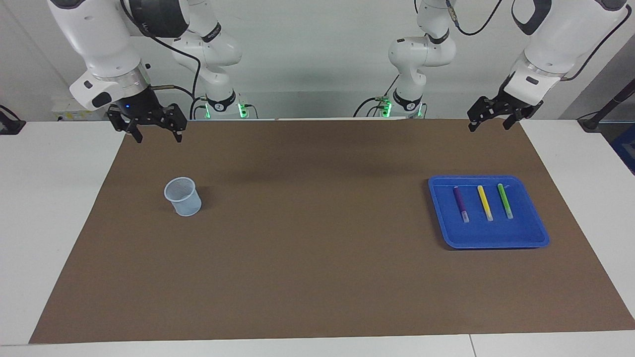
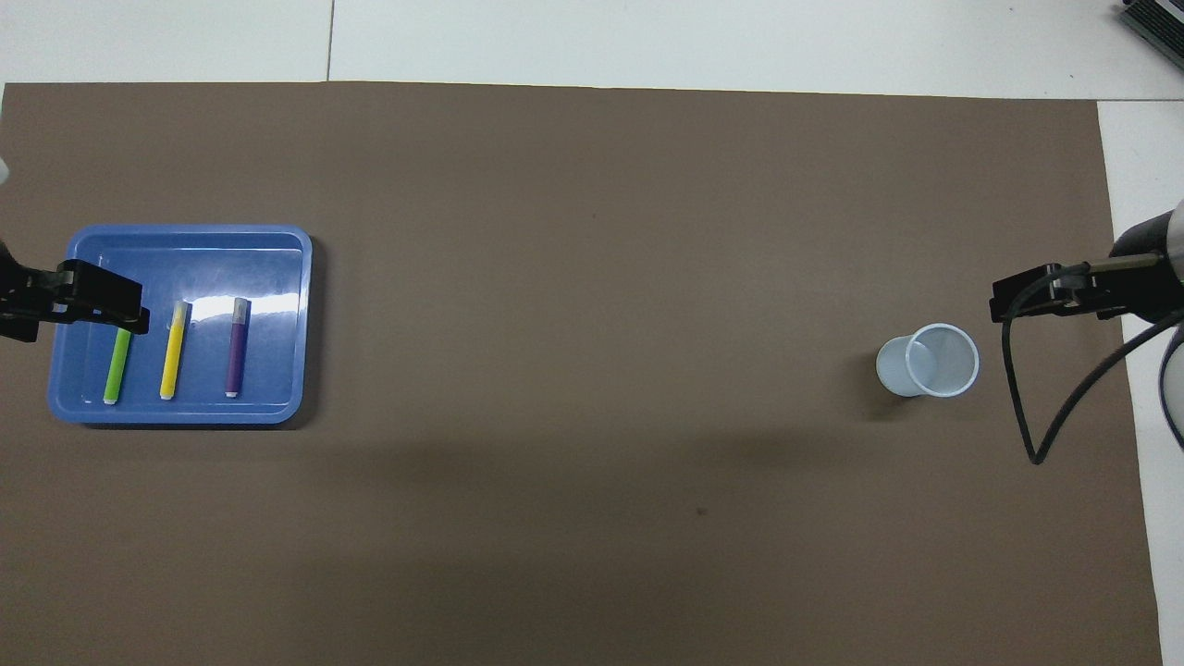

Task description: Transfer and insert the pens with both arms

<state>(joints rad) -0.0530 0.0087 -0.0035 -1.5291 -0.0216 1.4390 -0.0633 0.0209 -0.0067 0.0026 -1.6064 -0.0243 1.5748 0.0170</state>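
Both grippers raised, fingers wide, empty. Left gripper (image 1: 490, 120) should descend squarely across purple slim marker pen (image 1: 460, 203) in blue plastic tray (image 1: 496, 240); right gripper (image 1: 155, 130) waits above pale translucent plastic cup (image 1: 183, 197).

Three pens (image 1: 484, 202), one blue tray (image 1: 496, 239), one cup (image 1: 183, 196), two end effectors (image 1: 156, 132)

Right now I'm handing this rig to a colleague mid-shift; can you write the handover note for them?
Left gripper: open, empty, up over the mat's edge at the left arm's end.
Right gripper: open, empty, up over the mat's edge at the right arm's end.
Purple pen, yellow pen and green pen lie side by side in the blue tray.
The cup stands empty toward the right arm's end.
Done: nothing. Left: all three pens to transfer and insert.
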